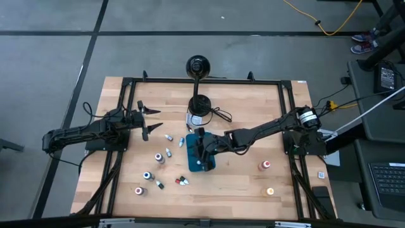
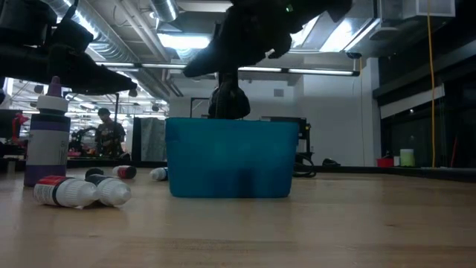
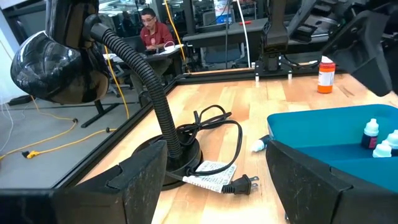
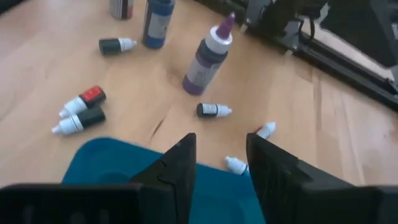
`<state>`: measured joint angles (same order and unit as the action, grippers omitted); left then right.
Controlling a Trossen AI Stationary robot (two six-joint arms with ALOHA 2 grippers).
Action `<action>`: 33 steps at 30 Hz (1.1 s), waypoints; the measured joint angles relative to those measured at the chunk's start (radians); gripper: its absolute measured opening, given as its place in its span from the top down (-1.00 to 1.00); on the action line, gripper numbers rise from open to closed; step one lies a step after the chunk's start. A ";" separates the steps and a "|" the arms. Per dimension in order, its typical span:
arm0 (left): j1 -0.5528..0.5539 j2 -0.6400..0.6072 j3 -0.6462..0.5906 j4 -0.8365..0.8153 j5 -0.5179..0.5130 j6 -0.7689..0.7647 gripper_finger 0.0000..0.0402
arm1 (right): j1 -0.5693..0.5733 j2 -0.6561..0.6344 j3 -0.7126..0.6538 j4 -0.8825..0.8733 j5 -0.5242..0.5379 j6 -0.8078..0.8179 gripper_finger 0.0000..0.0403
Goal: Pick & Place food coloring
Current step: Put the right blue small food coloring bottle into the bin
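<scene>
The right tool (image 1: 200, 149) hangs over the teal tray (image 1: 192, 164) near the middle of the wooden bench (image 1: 240, 183), its arm reaching in from the bench's right side. In the right wrist view its two dark fingers (image 4: 180, 163) stand a narrow gap apart with nothing between them, directly above the tray's blue floor. In the low view the dark arm comes down just behind the tray's front wall (image 2: 229, 160).

The left tool (image 1: 147, 120) waits well to the tray's left, above the bench, its fingers spread wide and empty; the left wrist view looks between them toward the tray's corner (image 3: 311, 127).

The food coloring bottles lie mostly outside the tray. Inside it, a few small bottles (image 3: 371, 134) stand at one end, all with white caps. Just beside the tray's left wall lie two tiny bottles (image 1: 181, 142), and further left a loose cluster is scattered over the bench (image 1: 159, 158). A white-capped pair (image 1: 182, 182) lies near the tray's front left corner; in the low view these two lie on their sides, touching (image 2: 82, 191). A taller purple bottle (image 4: 207, 57) stands upright among the left cluster. Well right of the tray stand two orange-capped bottles (image 1: 266, 166).

A black gooseneck lamp (image 1: 197, 66) stands behind the tray, its cord and plug (image 3: 221, 180) lying on the bench beside its base.
</scene>
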<state>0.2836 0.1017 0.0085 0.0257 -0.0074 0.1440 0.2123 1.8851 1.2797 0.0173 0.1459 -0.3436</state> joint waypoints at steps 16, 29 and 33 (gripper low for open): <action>0.000 0.000 0.000 0.000 0.000 0.000 -0.34 | 0.027 -0.250 -0.221 0.087 0.464 0.309 -0.07; 0.000 0.000 0.000 0.000 0.000 0.000 -0.34 | 0.059 -0.506 -0.722 0.132 0.300 0.335 -0.07; 0.000 0.000 0.000 0.000 0.000 0.000 -0.34 | 0.047 -0.482 -0.757 0.171 0.277 0.336 -0.07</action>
<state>0.2839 0.1020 0.0086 0.0254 -0.0077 0.1440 0.2593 1.4030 0.5228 0.1880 0.4230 -0.0075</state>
